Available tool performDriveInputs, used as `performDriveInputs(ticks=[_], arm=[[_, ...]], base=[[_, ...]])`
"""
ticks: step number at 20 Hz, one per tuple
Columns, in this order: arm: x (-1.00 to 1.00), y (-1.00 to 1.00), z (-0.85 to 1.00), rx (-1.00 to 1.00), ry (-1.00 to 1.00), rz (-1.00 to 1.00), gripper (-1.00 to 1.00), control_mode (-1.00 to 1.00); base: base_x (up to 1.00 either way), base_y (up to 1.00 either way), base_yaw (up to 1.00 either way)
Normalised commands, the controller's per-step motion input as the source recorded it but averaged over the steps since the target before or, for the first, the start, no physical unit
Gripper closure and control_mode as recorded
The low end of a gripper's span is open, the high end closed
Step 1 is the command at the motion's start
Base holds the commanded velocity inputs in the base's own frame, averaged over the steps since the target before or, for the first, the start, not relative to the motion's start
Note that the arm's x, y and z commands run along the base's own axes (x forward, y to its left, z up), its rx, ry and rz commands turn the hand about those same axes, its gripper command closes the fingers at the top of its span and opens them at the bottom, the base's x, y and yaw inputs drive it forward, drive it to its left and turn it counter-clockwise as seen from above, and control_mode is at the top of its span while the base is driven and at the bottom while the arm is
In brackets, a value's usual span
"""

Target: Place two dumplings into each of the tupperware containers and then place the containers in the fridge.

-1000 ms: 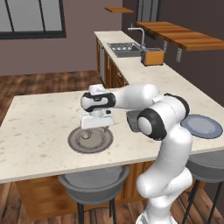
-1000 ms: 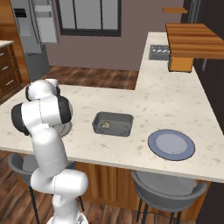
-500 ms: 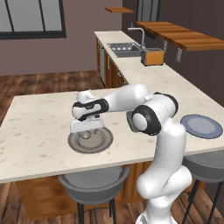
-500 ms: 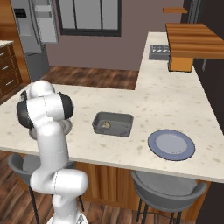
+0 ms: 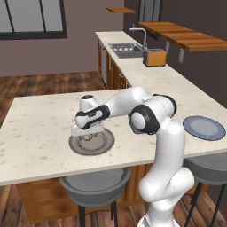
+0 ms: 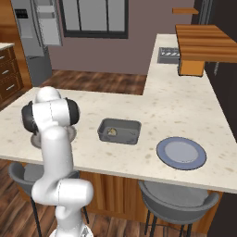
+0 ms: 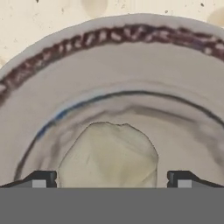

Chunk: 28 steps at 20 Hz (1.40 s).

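Now | end effector [image 7: 109, 177]: wide open, straddling dumpling [image 7: 108, 155] | plate [image 7: 52, 65]: no lettering

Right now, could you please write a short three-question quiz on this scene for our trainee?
1. True or false: the gripper is open above a dumpling on the grey plate.
2. What lies in the container? A) one dumpling B) a spoon C) a cup
3. Fill in: the blue plate sits on the ____.

Key: 1 true; 2 A; 3 counter.
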Motion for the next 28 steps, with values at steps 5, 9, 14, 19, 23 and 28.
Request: performDriveInputs(ticks=[5,9,14,19,23,28], arm=[[0.01,0.19,0.00,0.00,0.00,0.00,-1.00,-1.00],[-0.04,0.01,-0.08,0.00,0.00,0.00,1.00,-1.00],[0.00,-0.04,0.04,0.00,0.01,0.00,1.00,-1.00],[0.00,-0.49,0.50,0.00,0.04,0.00,1.00,-1.00],[0.00,-0.63,0.63,0.00,0.04,0.00,1.00,-1.00],[0.00,-0.84,0.49,0.00,0.05,0.00,1.00,-1.00]], base=[[0.00,0.00,0.00],[0.00,0.00,0.00],[0.00,0.00,0.00],[0.00,0.00,0.00],[0.00,0.00,0.00],[0.00,0.00,0.00]])
